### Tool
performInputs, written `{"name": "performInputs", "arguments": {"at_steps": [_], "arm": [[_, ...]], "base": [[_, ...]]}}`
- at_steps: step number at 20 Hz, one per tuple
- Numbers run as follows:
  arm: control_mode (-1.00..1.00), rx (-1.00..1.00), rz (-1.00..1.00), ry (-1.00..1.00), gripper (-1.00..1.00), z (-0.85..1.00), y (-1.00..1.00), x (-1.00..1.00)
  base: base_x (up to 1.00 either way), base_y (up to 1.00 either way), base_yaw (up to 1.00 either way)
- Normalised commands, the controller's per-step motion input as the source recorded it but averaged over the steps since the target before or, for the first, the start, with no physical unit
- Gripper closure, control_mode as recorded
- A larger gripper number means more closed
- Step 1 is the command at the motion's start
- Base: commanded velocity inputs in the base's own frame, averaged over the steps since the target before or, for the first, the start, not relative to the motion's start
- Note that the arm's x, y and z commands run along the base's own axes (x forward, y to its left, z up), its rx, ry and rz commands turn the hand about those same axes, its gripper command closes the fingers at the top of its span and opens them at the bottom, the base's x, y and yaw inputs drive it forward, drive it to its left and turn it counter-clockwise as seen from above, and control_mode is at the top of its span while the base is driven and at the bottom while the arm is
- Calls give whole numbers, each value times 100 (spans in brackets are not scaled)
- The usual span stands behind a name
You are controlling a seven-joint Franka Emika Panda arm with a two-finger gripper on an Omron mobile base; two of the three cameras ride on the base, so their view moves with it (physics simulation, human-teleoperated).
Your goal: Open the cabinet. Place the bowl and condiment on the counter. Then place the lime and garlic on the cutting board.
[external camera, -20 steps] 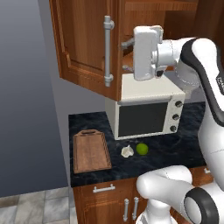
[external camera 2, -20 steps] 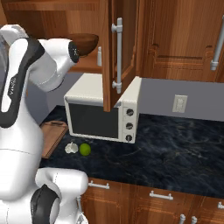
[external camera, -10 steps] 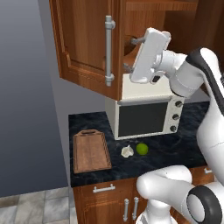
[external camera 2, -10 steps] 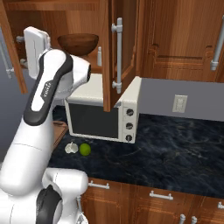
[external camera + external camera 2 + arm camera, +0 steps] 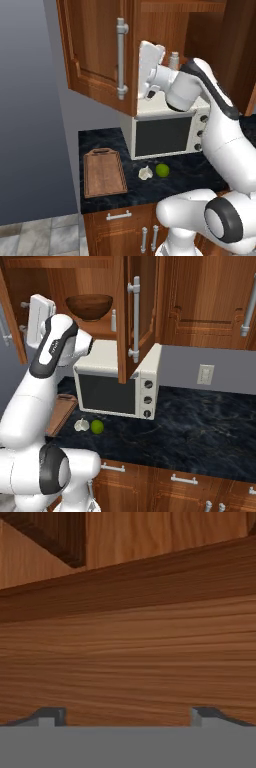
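Now the right cabinet (image 5: 131, 316) door stands open, the left only partway, so step one isn't done. Bowl (image 5: 89, 306) sits on the cabinet shelf, 12 o'clock of the microwave (image 5: 117, 383) in the right base view; the condiment (image 5: 173, 60) is on the same shelf, just beside the arm's wrist in the left base view.

Over the last second the hand has moved left to the inner side of the left door, fingers pointing at it; the hand view looks straight at wood panel. Fingers (image 5: 128, 717) spread about as wide as they go, holding nothing.

Lime (image 5: 162, 170) and garlic (image 5: 145, 173) lie side by side on the counter (image 5: 210, 431) in front of the microwave, garlic at 9 o'clock of the lime. Cutting board (image 5: 103, 173) further toward 9, bare.

My read: pushing the left door further open from inside; bowl and condiment not touched yet.
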Motion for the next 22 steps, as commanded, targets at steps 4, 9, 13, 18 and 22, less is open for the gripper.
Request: {"name": "performInputs", "arguments": {"at_steps": [4,9,13,18,22], "arm": [[-100,-4,11,6,-100,-12,100,0],[-100,-10,12,1,-100,-3,100,-10],[-100,-13,4,1,-100,-13,100,0],[-100,-5,0,3,-100,-7,80,0],[-100,1,-17,0,-100,-8,-54,-43]], "base": [[0,0,0],[0,0,0],[0,0,0],[0,0,0],[0,0,0]]}}
